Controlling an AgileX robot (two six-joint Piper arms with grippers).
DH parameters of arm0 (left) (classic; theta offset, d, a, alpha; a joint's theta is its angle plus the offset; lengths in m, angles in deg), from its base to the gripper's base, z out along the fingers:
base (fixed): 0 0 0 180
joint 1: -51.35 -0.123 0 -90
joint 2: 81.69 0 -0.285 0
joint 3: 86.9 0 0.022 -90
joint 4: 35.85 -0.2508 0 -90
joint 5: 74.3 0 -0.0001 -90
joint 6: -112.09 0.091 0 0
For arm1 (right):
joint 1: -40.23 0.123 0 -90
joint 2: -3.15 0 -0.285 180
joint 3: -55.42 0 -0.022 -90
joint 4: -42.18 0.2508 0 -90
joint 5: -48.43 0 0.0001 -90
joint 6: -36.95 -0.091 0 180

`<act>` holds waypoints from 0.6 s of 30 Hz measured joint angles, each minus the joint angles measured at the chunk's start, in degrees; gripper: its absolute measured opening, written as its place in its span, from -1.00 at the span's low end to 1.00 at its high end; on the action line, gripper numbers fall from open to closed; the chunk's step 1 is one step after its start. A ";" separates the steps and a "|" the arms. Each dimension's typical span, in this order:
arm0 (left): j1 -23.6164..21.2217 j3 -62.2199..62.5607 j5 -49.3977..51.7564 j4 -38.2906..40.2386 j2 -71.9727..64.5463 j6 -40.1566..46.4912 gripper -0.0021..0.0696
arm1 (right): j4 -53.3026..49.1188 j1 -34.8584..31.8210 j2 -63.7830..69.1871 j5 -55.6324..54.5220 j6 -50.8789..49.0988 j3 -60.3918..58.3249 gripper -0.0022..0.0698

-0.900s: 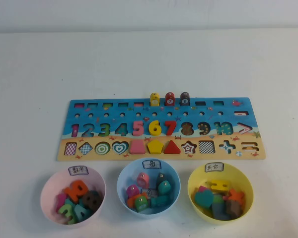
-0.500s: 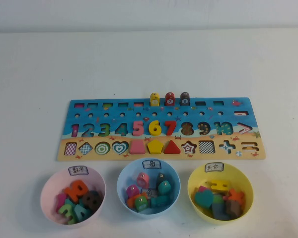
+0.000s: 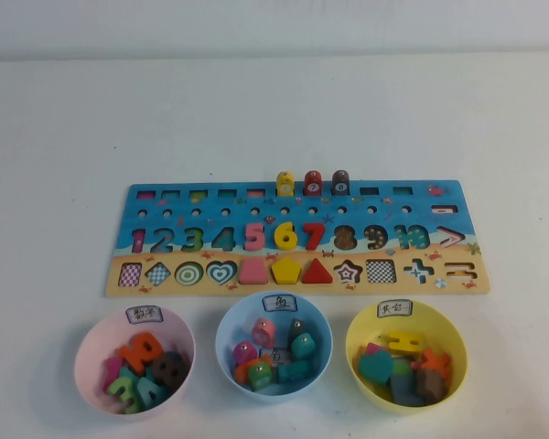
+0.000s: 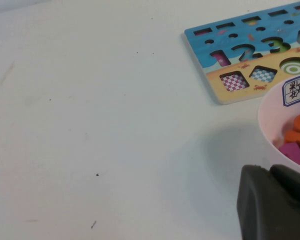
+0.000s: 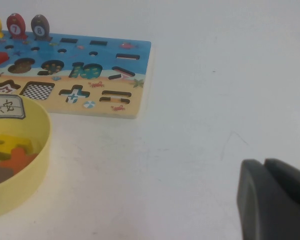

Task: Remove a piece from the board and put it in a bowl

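Note:
The dark brown peg (image 3: 340,181) stands upright in the board's (image 3: 201,259) top row, right of a yellow peg (image 3: 285,183) and a red peg (image 3: 313,182). It also shows in the right wrist view (image 5: 39,27). The light blue bowl (image 3: 227,331) sits in front of the board's middle and holds several coloured pegs. My left gripper (image 4: 269,172) is shut and empty, low over the table beside the pink bowl (image 4: 272,120). My right gripper (image 5: 264,165) is shut and empty over bare table, right of the yellow bowl (image 5: 25,185). Only the left gripper shows in the high view, at the bottom-left corner.
The pink bowl (image 3: 90,343) holds number pieces at the front left. The yellow bowl (image 3: 357,343) holds shape pieces at the front right. Numbers 5, 6, 7 and a few shapes remain seated in the board. Bare white table lies on both sides and behind.

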 joint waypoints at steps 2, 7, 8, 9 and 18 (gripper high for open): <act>0.00 0.00 0.00 0.00 0.00 0.00 -0.94 | 0.00 0.00 0.00 0.00 0.00 0.00 -0.99; 0.00 0.00 0.00 0.00 0.00 0.00 -0.94 | 0.10 0.00 0.00 -0.85 0.00 0.00 -0.99; 0.00 0.00 0.00 0.00 0.00 0.00 -0.94 | 0.19 0.00 0.00 -1.26 0.00 0.00 -0.99; 0.00 0.00 0.00 0.00 0.00 0.00 -0.94 | 0.65 0.00 0.00 -1.65 0.00 0.00 -0.99; 0.00 0.00 0.00 0.00 0.00 0.00 -0.94 | 9.88 0.00 0.00 -3.17 0.00 0.00 -0.99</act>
